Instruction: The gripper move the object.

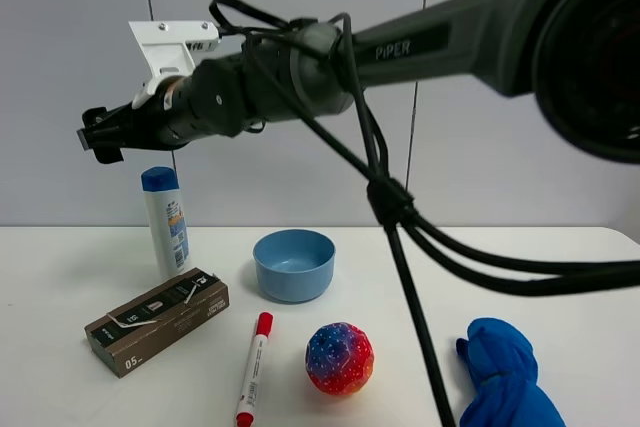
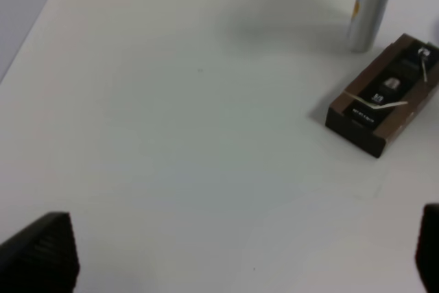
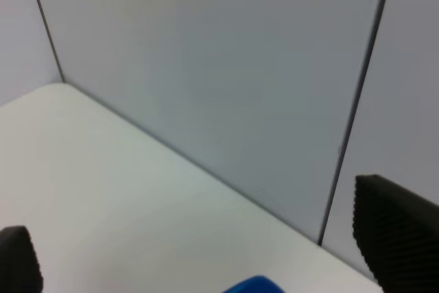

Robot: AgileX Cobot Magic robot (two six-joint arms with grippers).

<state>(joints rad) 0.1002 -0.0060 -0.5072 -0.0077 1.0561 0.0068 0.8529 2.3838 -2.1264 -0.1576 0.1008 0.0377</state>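
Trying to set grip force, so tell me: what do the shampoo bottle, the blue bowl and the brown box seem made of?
Shampoo bottle: likely plastic, smooth white with a slight sheen and printed label. Bowl: probably plastic, even matte light blue; ceramic not excluded. Box: apparently cardboard, matte brown print, sharp folded edges.

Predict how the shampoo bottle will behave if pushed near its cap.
The bottle is tall and slim on a small base, so it would probably tip rather than slide. Its smooth plastic looks somewhat slippery. Being plastic, it is probably not fragile.
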